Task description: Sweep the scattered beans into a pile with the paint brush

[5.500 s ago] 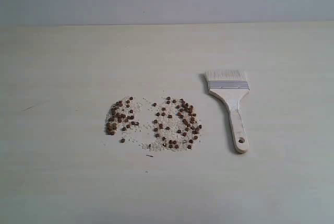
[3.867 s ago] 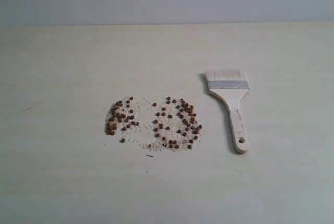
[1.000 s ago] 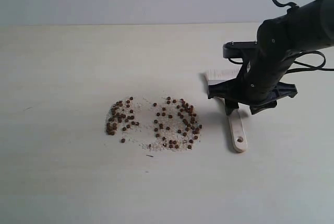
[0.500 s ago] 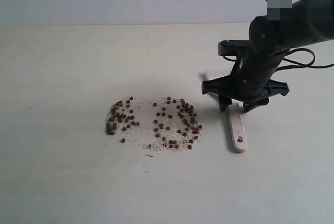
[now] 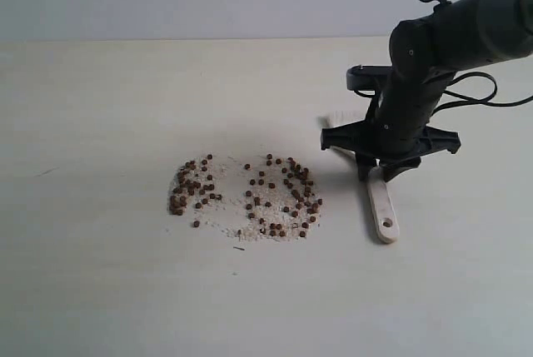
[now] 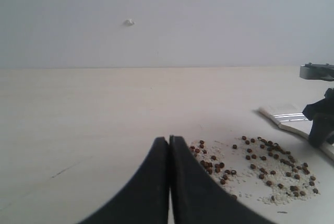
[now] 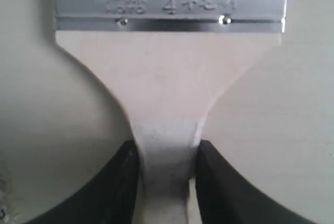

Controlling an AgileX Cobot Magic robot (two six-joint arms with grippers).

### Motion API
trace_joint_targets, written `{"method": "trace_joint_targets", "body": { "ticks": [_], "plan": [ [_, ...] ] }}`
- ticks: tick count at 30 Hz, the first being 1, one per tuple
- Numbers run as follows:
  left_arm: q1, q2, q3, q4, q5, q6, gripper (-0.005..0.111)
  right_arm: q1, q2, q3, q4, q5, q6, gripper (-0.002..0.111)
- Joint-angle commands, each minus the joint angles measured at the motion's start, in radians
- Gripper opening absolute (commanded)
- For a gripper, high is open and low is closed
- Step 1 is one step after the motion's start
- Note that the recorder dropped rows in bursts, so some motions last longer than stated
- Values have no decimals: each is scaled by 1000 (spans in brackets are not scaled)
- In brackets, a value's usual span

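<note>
The paint brush lies flat on the counter, just to the right of the beans in the exterior view. Its long axis runs front to back: the bristle end points away from the camera and the holed handle end toward it. The right jaws sit directly over the brush, and their 2 fingers stand on either side of the narrow neck where the handle widens toward the ferrule. In the right wrist view both pads appear pressed against the wood, so I judge them to be pinching the brush across its width, square to its axis. The left jaws are pressed together with nothing between them. They hover on the far side of the beans from the brush, so the right arm is plainly the nearer one. Once lifted, the bristles must travel sideways from the brush's resting spot toward the beans, which form 2 loose patches mixed with whitish grains.
</note>
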Motion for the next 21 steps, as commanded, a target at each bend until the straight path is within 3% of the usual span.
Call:
{"method": "trace_joint_targets", "body": {
  "ticks": [1,3,4,21],
  "plan": [
    [2,-3,1,-4,-2,-7,0,3,20,-2,-19,58,9,16],
    [2,-3,1,-4,-2,-7,0,3,18,-2,-57,70,7,1],
    [2,-3,1,-4,-2,-7,0,3,18,-2,-73,75,7,0],
    [2,-3,1,-4,-2,-7,0,3,-183,-2,-304,62,42,0]
  ]
}}
